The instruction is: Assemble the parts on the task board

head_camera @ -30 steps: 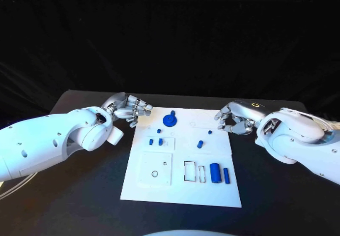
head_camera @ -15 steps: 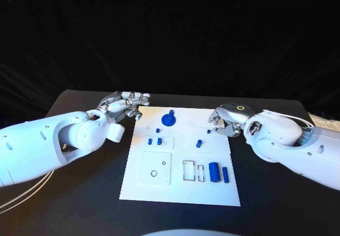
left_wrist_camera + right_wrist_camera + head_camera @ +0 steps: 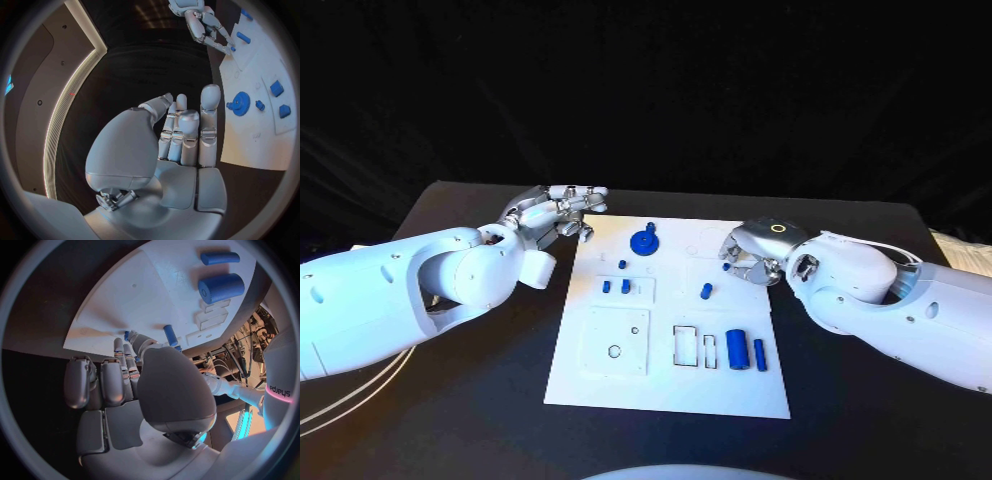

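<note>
The white task board point(image 3: 733, 395) lies mid-table. On it are a blue gear point(image 3: 643, 243) at the far end, small blue pegs point(image 3: 616, 286), a blue pin point(image 3: 707, 292), and a thick blue cylinder point(image 3: 736, 350) beside a thin one point(image 3: 760, 355) near the front. My left hand point(image 3: 560, 212) hovers off the board's far left corner with straight fingers and holds nothing; the left wrist view shows that hand point(image 3: 181, 135) short of the gear point(image 3: 239, 103). My right hand point(image 3: 754, 255) sits at the board's right edge. Its fingertips point(image 3: 131, 340) reach a small blue peg point(image 3: 127, 334); the thumb hides any grip.
Black table point(image 3: 473, 400) surrounds the board on all sides. A raised white block with a hole point(image 3: 616, 342) and two rectangular slots point(image 3: 692, 347) sit in the board's front half. The pin point(image 3: 170, 335) lies just past my right fingers.
My right hand has moved slightly left at the board's right edge, down to the small peg. My left hand has straightened its fingers and shifted slightly.
</note>
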